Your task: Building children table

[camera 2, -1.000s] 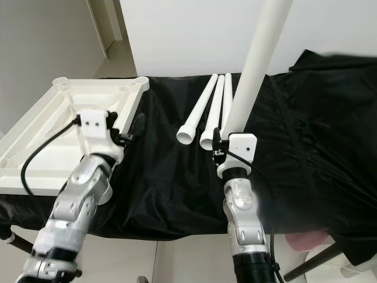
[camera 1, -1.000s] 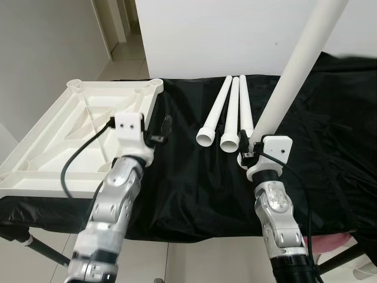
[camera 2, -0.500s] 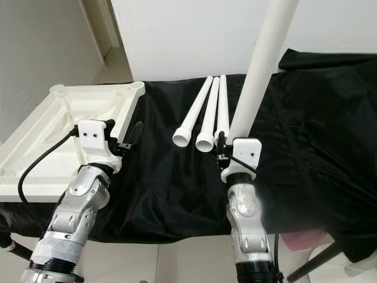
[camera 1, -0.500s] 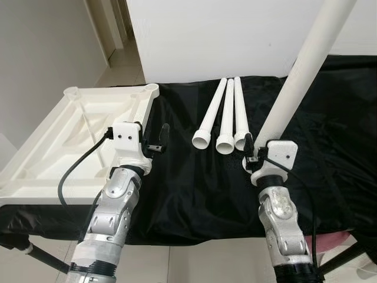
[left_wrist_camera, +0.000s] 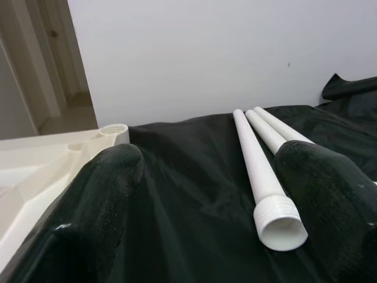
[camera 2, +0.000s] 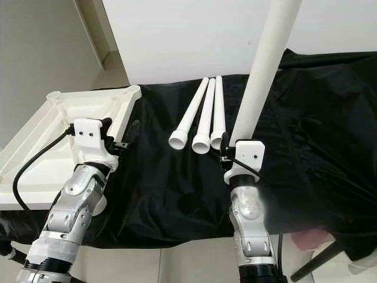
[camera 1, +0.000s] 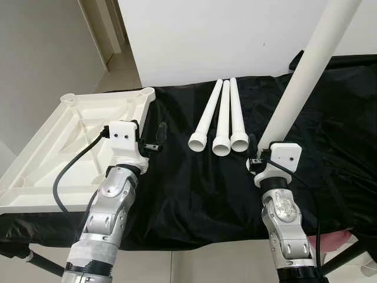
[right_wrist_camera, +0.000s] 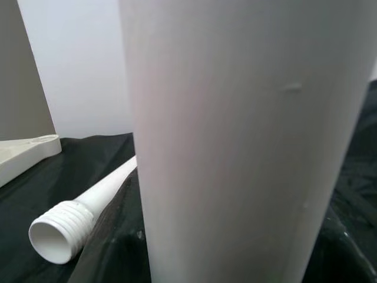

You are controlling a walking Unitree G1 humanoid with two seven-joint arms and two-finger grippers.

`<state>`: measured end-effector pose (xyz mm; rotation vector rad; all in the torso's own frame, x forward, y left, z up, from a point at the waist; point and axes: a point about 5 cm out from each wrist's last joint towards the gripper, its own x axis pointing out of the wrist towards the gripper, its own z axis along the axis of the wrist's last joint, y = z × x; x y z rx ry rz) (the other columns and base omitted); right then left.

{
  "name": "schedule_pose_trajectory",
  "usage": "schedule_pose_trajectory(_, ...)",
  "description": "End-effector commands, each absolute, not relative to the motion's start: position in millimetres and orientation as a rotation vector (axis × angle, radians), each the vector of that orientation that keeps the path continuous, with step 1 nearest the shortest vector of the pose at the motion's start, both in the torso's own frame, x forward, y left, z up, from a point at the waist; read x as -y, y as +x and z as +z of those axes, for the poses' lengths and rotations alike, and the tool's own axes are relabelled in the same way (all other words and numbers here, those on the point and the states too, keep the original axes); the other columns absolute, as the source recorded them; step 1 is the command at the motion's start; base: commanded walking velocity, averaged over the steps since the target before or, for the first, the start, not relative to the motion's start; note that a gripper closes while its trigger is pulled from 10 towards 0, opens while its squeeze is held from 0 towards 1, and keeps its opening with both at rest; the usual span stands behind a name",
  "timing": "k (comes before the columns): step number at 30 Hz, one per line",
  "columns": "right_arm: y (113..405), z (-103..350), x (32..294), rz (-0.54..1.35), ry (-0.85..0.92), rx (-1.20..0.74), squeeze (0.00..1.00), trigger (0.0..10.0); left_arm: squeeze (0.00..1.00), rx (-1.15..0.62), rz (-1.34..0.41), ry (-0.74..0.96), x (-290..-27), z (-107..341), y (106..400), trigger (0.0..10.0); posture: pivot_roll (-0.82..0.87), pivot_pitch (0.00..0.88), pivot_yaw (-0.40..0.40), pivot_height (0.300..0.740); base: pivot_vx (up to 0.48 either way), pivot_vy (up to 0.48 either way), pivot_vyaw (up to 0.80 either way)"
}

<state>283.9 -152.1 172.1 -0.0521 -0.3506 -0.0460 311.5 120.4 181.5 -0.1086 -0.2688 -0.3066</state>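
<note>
Your right end effector [camera 1: 254,154] is clamped on a table leg [camera 1: 297,82] held steeply upright, its long axis rising up-right, while the upturned tabletop [camera 1: 70,138] lies to its left, just beside your empty, spread-open left end effector [camera 1: 160,134].

A plain room in a home: a bare white wall [camera 1: 206,35] stands behind a table [camera 1: 194,177] draped in black cloth, and to the left a doorway [camera 1: 109,35] opens onto a pale tiled floor [camera 1: 121,73] leading into another room.
</note>
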Motion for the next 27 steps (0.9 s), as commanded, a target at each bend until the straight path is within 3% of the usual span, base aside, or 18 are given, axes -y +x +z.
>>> schedule_pose_trajectory(1, 287, 175, 147, -0.018, -0.051, 0.359, 0.0, 10.0, 0.0, 0.264, -0.381, -0.079, -117, 177, 308, 10.0, -0.03, 0.0, 0.13, 0.74, 0.0, 0.0, 0.0)
schedule_pose_trajectory(27, 300, 178, 141, 0.024, -0.064, 0.357, 0.0, 10.0, 0.0, 0.251, -0.367, -0.05, -112, 172, 313, 10.0, -0.02, 0.0, 0.094, 0.74, 0.0, 0.014, 0.0)
